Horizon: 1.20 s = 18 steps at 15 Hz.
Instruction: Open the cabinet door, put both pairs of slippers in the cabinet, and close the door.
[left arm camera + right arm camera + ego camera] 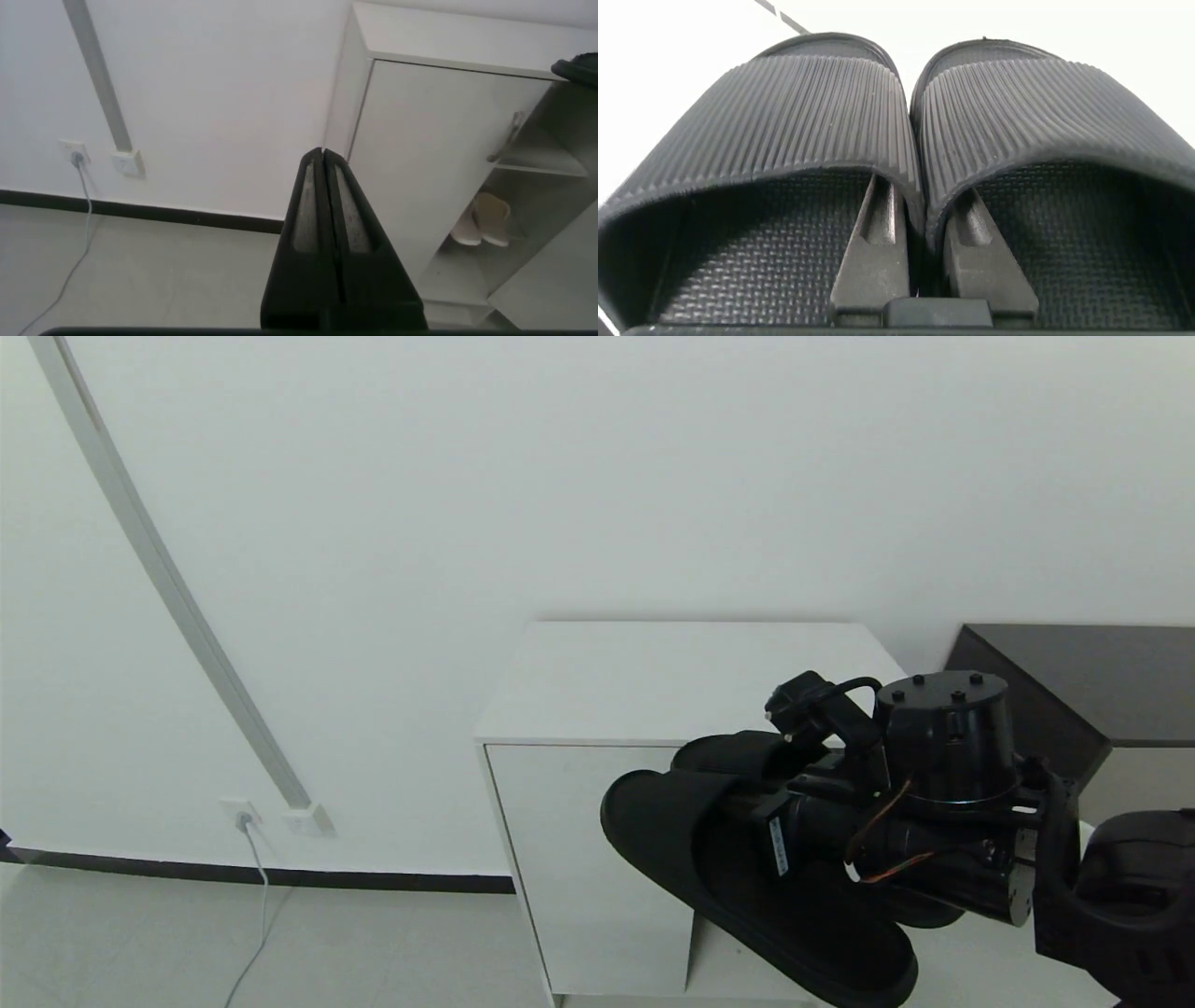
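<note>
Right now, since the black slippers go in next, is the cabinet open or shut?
Open. The left wrist view looks into the cabinet, showing a shelf and pale slippers inside.

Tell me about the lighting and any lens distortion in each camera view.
Head view: the wall conduit bows, a lens curve; the black slippers read as a dark mass against the bright wall. Left wrist view: even, soft light on the cabinet, shade inside it. Right wrist view: background blown white behind the slippers' ribbed straps.
</note>
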Motion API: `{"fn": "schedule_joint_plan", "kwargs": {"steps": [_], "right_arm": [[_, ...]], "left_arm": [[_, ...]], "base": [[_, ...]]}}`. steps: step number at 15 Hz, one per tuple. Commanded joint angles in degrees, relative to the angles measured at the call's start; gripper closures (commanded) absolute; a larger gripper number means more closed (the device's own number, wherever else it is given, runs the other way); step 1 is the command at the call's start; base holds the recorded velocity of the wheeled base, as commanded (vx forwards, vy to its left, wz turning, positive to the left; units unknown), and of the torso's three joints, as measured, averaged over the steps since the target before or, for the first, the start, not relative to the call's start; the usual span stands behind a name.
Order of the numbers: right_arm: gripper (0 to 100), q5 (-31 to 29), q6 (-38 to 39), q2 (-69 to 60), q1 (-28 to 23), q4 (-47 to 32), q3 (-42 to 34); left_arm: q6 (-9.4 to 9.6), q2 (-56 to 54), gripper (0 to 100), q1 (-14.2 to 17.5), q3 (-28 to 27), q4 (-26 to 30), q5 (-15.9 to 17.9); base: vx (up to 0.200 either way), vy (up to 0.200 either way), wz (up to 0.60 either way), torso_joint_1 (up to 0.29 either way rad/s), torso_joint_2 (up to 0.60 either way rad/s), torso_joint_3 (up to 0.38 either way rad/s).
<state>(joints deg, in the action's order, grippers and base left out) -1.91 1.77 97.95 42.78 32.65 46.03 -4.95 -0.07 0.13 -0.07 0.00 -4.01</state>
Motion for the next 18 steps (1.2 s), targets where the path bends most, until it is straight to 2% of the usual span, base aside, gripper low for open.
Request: {"fn": "schedule_joint_plan", "kwargs": {"steps": [1,7,18], "right_arm": [[100,-0.02,-0.01,0.13,0.03,0.05,-0.06],[100,-0.02,-0.01,0.05,-0.06,1.63,-0.42],[100,0.07,-1.5,0.22,0.29,7.17,-4.11]], "left_arm": [[-0.06,0.07,100,0.04,-0.01,0.0,-0.03],[-0.06,0.07,100,0.04,-0.01,0.0,-0.03],[-0.06,0.07,100,0.04,-0.01,0.0,-0.03]], "base": [[0.0,-0.2,0.0,0.012,0.0,-0.002],[0.0,-0.2,0.0,0.004,0.0,0.005],[0.0,0.0,0.0,0.0,0.0,0.0]]}}
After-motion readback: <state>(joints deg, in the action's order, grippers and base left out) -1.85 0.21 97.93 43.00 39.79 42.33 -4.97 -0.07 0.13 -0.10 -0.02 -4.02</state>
